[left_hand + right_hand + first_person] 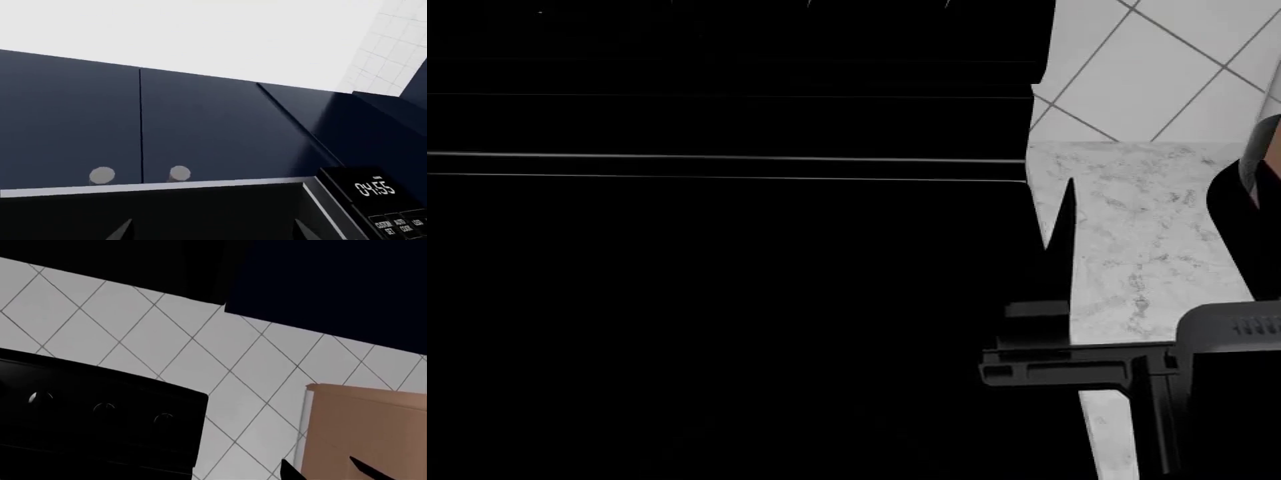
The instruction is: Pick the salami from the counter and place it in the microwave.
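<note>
Dark grey ribbed arm housing (1228, 340) and black pointed claw fingertips (363, 467).

Head view: the black stove (721, 300) fills most of the frame, blocking nothing. Bare counter (1134, 240) strip open beside it, backed by tiled wall (1148, 70). Left wrist view: navy cabinet doors (200, 125) (two round knobs (102, 175)) stand above the microwave panel (383, 200).

Veined white marble counter (1154, 225), smooth tiled wall (200, 345), matt navy cabinets (200, 130).
</note>
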You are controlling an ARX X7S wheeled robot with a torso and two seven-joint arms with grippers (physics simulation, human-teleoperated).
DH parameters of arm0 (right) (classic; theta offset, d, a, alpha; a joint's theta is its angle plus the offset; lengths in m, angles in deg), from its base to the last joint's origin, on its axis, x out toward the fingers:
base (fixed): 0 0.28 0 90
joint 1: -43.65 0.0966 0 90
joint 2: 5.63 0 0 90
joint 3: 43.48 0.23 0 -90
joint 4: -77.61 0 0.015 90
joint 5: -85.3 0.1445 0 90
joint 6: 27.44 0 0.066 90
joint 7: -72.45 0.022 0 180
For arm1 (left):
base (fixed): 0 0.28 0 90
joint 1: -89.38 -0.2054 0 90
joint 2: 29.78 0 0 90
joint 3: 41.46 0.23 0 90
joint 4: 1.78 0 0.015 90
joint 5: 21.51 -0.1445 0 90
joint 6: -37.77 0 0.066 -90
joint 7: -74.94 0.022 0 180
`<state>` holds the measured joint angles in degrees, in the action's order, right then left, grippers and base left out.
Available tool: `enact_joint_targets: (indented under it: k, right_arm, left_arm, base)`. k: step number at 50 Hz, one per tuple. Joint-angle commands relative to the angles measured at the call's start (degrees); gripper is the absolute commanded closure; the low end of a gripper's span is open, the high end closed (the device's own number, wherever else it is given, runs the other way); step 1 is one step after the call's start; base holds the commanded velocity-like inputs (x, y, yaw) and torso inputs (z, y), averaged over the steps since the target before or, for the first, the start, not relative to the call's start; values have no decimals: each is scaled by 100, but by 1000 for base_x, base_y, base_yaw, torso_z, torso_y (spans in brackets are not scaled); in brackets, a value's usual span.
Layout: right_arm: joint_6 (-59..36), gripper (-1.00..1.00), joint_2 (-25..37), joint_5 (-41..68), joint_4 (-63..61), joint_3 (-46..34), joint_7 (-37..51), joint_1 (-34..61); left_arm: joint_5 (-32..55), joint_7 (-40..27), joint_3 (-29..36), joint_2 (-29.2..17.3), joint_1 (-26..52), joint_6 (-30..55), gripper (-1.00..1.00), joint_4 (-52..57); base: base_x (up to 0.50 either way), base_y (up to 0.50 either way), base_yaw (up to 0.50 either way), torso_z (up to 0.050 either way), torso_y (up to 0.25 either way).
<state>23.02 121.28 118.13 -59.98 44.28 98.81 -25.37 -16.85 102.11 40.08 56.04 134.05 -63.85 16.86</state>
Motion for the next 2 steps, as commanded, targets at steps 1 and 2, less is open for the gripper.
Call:
enact_joint_targets:
  k: [1, 2]
  right_arm:
    - [-11, -100, 10, 24, -17, -5, 20, 31]
    - [-10, -100, 11, 21, -15, -11, 20, 33]
  left_arm:
    - [207, 120, 47, 62, 11, 99, -100, 523]
    - [207, 139, 70, 59, 8, 81, -100, 564]
  base:
    - [0, 0, 0, 0, 0]
    - [0, 0, 0, 0, 0]
